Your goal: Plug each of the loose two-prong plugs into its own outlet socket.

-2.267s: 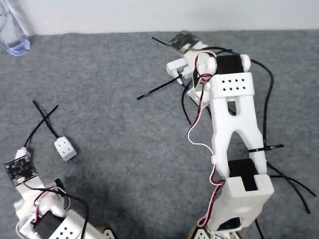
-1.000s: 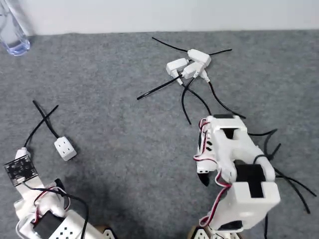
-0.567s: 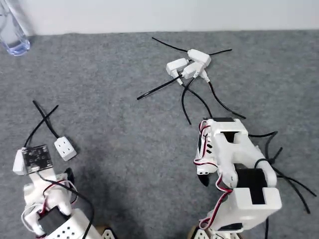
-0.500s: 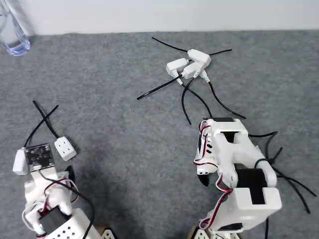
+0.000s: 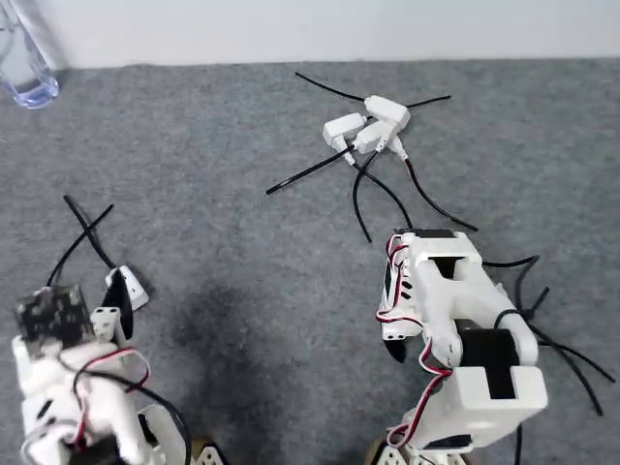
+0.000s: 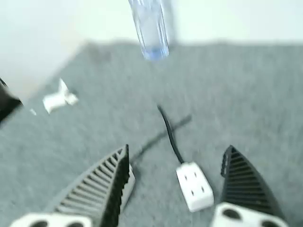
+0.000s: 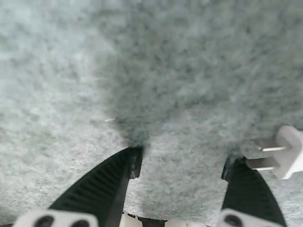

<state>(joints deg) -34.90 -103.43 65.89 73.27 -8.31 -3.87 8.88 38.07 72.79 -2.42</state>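
A white outlet socket on a black cord lies on the grey carpet below my open left gripper, untouched. From above, the same socket is partly covered by the left gripper at the near left. At the far middle, a cluster of white plugs and sockets lies joined, with black cords trailing out. My right gripper hangs open just over bare carpet. A loose white two-prong plug lies beside one of its fingers, prongs pointing toward it. The folded right arm is at the near right.
A clear plastic bottle stands at the far left corner, also seen ahead of the left gripper as the bottle. Loose black cords sprawl beside the right arm. Open carpet spreads between the two arms.
The right arm pulled back from the far plug cluster and folded near its base, then stayed still. The left arm rose, and its gripper now hangs well above the socket.
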